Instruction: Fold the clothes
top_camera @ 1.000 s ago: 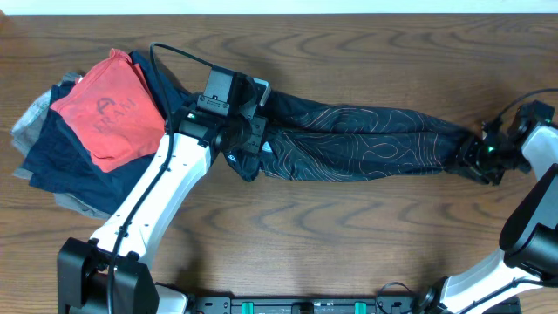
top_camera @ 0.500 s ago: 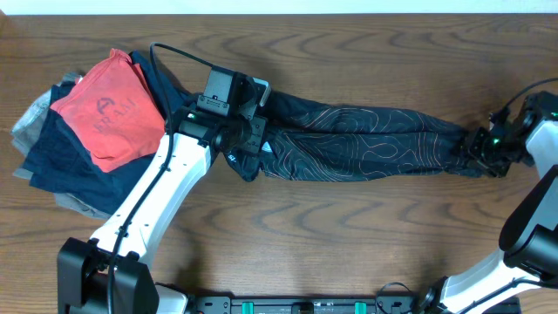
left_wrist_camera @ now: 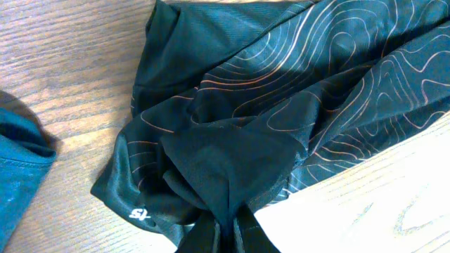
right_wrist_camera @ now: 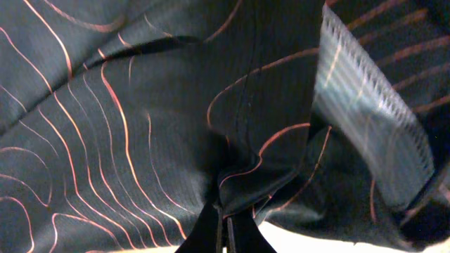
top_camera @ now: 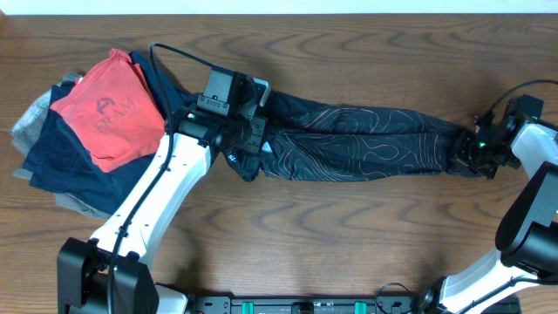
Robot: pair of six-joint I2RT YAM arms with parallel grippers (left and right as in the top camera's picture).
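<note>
Stretching across mid-frame, the bunched jersey [top_camera: 357, 139] has left hand [top_camera: 242, 146] and right hand [top_camera: 462, 153] each clamped on an end; folding seems barely begun.

There are 1 black contour-lined jersey [top_camera: 366, 139], 1 red-orange shirt [top_camera: 109, 109], 1 pile of navy garments [top_camera: 54, 155] and 2 robot arms [top_camera: 166, 185] [top_camera: 534, 202].

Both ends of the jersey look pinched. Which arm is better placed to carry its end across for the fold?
Right, probably. The right gripper is shut on the far end of the jersey with bare table around it; the left gripper, also shut on it, sits beside the clothes pile.
</note>
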